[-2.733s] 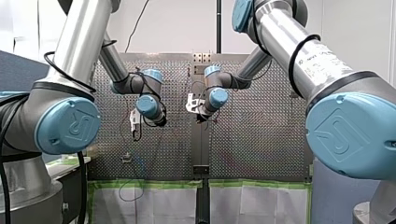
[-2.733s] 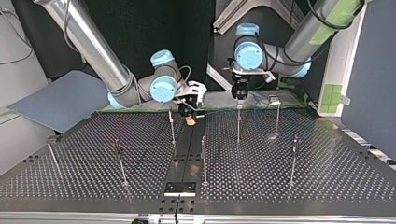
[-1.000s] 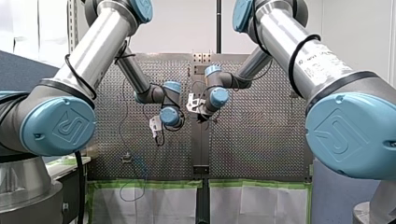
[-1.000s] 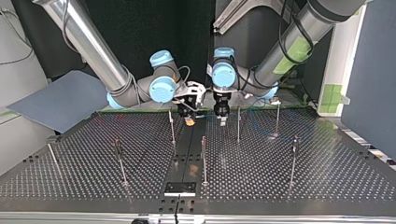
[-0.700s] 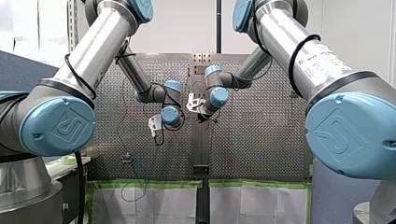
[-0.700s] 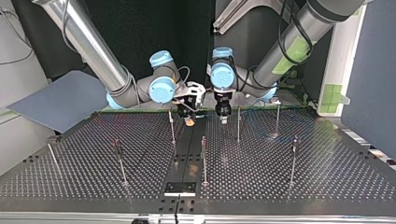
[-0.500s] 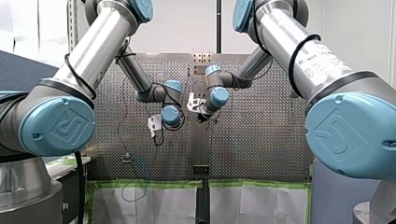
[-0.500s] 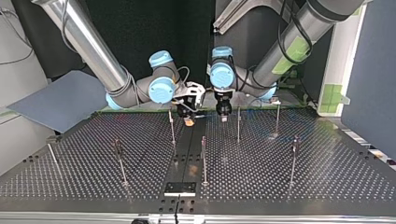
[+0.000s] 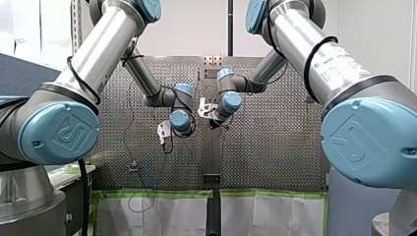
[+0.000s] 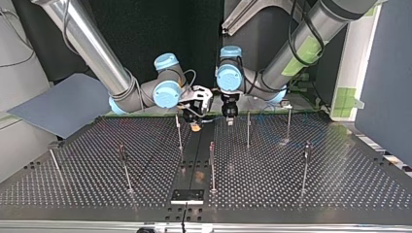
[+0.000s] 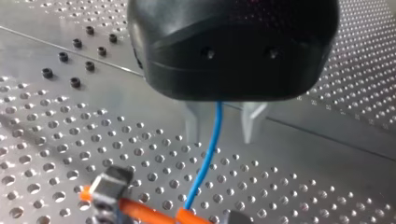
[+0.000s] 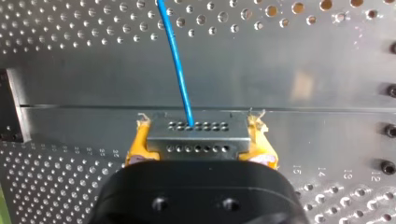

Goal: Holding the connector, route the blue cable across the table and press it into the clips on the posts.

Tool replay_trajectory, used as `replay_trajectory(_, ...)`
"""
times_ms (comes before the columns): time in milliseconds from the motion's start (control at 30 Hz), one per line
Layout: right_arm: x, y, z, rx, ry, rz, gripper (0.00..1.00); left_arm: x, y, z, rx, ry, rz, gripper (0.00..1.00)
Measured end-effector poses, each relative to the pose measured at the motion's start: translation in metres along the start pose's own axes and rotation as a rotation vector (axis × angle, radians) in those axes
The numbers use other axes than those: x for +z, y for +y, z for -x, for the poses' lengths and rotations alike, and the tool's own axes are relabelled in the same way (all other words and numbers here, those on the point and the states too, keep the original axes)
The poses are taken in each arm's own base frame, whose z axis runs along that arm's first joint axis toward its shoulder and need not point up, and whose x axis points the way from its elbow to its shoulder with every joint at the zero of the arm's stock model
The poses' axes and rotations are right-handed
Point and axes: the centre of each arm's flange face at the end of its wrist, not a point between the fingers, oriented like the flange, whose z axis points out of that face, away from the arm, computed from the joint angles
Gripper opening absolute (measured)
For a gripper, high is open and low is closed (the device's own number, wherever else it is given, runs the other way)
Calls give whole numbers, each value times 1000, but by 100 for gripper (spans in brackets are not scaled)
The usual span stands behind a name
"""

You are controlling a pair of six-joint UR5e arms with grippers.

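Blue cable [image 11: 208,154] runs between left gripper's [image 11: 219,138] spread fingers, clear of both. Right gripper [image 12: 200,142] pinches connector [image 12: 196,135]; cable leads straight ahead.

Away from the connector [image 12: 197,137], the blue cable [image 12: 180,65] ran off the right wrist view's edge; clips on the posts [image 10: 248,130] were too small to tell.
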Motion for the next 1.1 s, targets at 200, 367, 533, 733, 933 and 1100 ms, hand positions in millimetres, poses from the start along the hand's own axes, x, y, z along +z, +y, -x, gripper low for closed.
replay_trajectory(200, 0, 1, 0, 1, -1, 1, 0, -1, 1, -1, 2, 8, 6, 44)
replay_trajectory(367, 0, 2, 0, 3, -1, 3, 0, -4, 1, 1, 2, 4, 16, 22)
replay_trajectory(533, 0, 2, 0, 4, 0, 2, 0, -8, -1, 18, -25, -37, 9, 8)
replay_trajectory(733, 0, 2, -1, 4, 0, 1, 0, -11, -4, 24, -39, -54, -1, 2)
replay_trajectory(933, -7, -2, -16, 4, 23, -8, 0, -13, -5, 24, -35, -50, -3, 2)
replay_trajectory(1100, -21, -7, -38, 12, 54, -22, 0, -17, -5, 28, -17, -36, 3, 2)
